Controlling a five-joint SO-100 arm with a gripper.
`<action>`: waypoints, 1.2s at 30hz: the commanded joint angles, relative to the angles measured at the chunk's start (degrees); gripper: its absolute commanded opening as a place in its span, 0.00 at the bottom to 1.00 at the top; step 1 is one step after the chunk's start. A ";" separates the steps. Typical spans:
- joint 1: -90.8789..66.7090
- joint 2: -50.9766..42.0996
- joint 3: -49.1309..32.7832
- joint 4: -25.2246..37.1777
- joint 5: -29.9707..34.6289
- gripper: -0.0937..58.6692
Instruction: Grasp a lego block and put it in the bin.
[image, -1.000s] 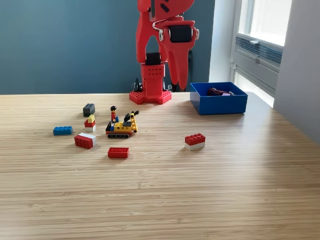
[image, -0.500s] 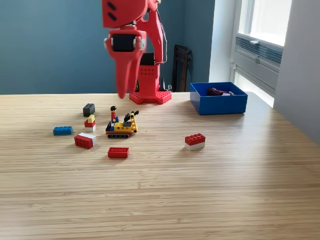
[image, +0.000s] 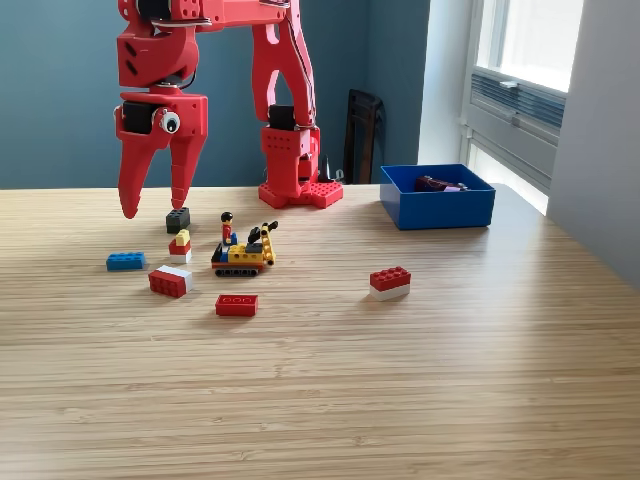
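My red gripper (image: 153, 207) hangs open above the table at the exterior view's left, fingers pointing down with nothing between them. A black lego block (image: 178, 219) lies just below and to the right of its tips. Nearby lie a blue block (image: 125, 261), a red and white block (image: 170, 281), a small red, yellow and white stack (image: 180, 246), a flat red block (image: 237, 304) and a red-on-white block (image: 389, 282). The blue bin (image: 437, 208) stands at the back right with dark pieces inside.
A small yellow lego vehicle with a figure (image: 243, 252) sits among the blocks. The arm's red base (image: 296, 185) stands at the table's back middle. A window and a white wall bound the right side.
The arm has swung from near the bin, across its base, to the exterior view's left. The gripper has stayed open and now hangs lower over the black block. No block has moved.
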 joint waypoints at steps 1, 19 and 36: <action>1.14 1.05 0.97 -2.02 0.44 0.48; -0.26 -0.79 -2.90 -2.99 2.20 0.48; -2.02 -16.61 -14.41 -0.97 3.25 0.47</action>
